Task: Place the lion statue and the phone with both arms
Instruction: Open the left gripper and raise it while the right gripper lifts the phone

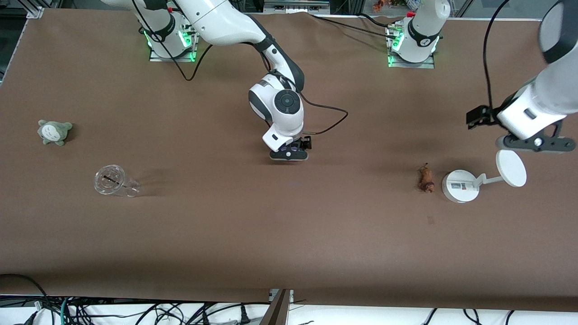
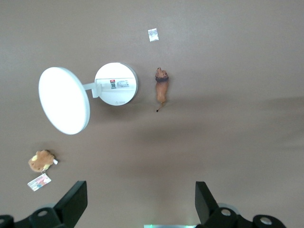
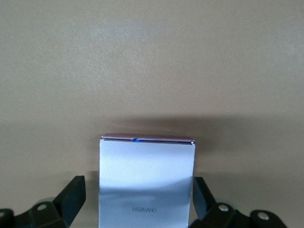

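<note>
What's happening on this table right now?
The right gripper has the phone between its open fingers, low over the middle of the table. The left gripper hangs open above the white stand, holding nothing. The lion statue lies on the table beside that stand, untouched.
</note>
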Robot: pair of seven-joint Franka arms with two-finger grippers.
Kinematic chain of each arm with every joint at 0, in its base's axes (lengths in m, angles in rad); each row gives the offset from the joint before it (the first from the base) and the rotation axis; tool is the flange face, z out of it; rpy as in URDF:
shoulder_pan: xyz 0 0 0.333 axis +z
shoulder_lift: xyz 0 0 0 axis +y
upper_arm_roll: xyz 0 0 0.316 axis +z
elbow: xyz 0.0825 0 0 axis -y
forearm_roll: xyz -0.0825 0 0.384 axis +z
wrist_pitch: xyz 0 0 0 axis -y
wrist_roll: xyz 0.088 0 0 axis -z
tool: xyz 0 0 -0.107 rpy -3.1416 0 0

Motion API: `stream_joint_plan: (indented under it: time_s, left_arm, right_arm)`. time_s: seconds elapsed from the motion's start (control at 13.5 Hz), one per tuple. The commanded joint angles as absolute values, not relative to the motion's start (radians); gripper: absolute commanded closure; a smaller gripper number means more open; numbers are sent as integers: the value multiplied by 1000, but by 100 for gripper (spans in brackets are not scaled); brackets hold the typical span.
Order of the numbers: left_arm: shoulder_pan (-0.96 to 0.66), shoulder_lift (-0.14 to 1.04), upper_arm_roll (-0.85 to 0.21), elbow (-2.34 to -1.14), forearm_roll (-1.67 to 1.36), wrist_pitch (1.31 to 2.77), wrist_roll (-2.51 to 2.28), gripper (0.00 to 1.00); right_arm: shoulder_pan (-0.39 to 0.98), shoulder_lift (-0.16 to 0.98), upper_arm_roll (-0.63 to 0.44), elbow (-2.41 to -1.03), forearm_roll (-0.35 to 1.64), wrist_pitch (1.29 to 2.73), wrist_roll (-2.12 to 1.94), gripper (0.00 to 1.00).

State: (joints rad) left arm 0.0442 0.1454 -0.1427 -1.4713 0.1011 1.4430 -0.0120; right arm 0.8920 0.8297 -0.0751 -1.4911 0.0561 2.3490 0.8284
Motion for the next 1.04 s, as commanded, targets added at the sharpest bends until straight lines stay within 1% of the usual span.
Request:
stream_joint_plan:
  time_s: [0.0,0.15,0.22,0.37,0.59,0.74,0.89,0.96]
  left_arm:
    - [41,112,-138,-1462,94,1467,5,0]
    - [37,-15,-123,-1619,95,1633,5,0]
    - [34,-61,-118,-1655,100,1647,2,0]
    - [20,-61,-80,-1660,94,1640,6,0]
    - [29,-43,-78,-1648,81,1611,14,0]
    - [29,-40,-84,-1647,81,1611,14,0]
    - [31,-38,-84,-1651,40,1605,14,0]
    - [32,-37,-83,-1651,29,1602,14,0]
  right_arm:
    - [902,833,-86,-1480,46,2347,825,0]
    - [902,838,-87,-1480,44,2353,828,0]
    - [902,842,-87,-1480,44,2353,828,0]
    - [904,842,-87,-1480,43,2353,828,0]
    - [904,842,-87,-1480,38,2352,827,1]
    - [902,844,-87,-1480,38,2352,808,7]
    - [902,850,-87,-1480,38,2353,811,19]
    - [902,851,-87,-1482,37,2353,810,29]
